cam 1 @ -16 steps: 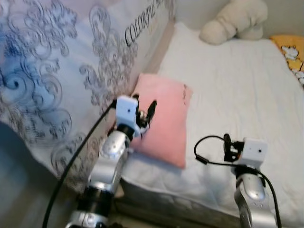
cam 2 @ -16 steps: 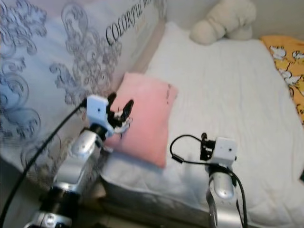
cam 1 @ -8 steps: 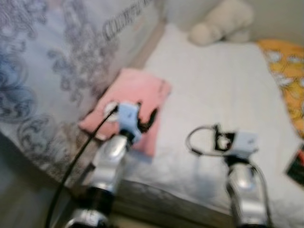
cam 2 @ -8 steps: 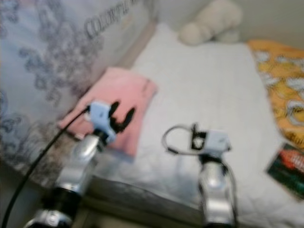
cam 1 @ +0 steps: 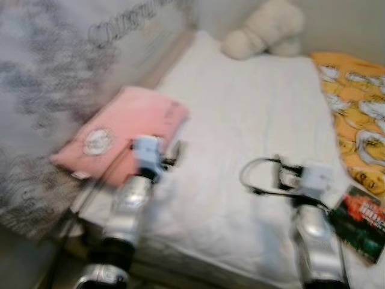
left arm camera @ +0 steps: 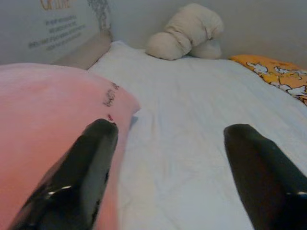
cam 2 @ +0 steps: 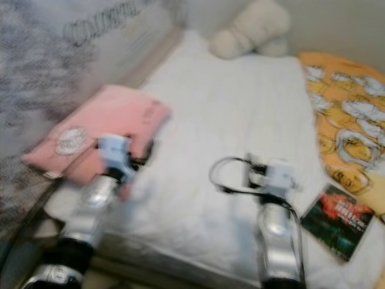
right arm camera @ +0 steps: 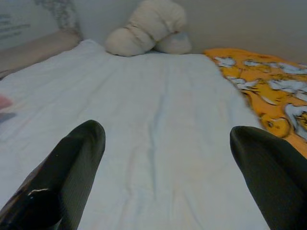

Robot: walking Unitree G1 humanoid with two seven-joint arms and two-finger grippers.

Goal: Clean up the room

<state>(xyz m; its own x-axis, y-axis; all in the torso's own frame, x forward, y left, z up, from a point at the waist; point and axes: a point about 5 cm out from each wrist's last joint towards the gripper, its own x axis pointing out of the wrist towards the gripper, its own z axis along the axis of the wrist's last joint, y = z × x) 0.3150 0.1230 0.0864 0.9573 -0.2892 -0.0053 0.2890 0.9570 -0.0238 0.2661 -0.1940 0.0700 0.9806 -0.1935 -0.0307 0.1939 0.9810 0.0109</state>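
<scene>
A pink pillow lies at the left side of the white bed, against a patterned grey quilt. My left gripper hovers just off the pillow's near right corner, open and holding nothing. In the left wrist view its black fingers stand wide apart, with the pillow beside one of them. My right gripper is held well above the bare sheet, also open and empty. A dark book lies near the bed's right front corner.
A cream plush toy sits at the head of the bed by the wall. An orange cartoon-print blanket covers the right side. The eye views are blurred.
The whole picture has swung to the right, bringing the orange blanket and the book into view. The left gripper, earlier over the pillow, now sits at its near right corner.
</scene>
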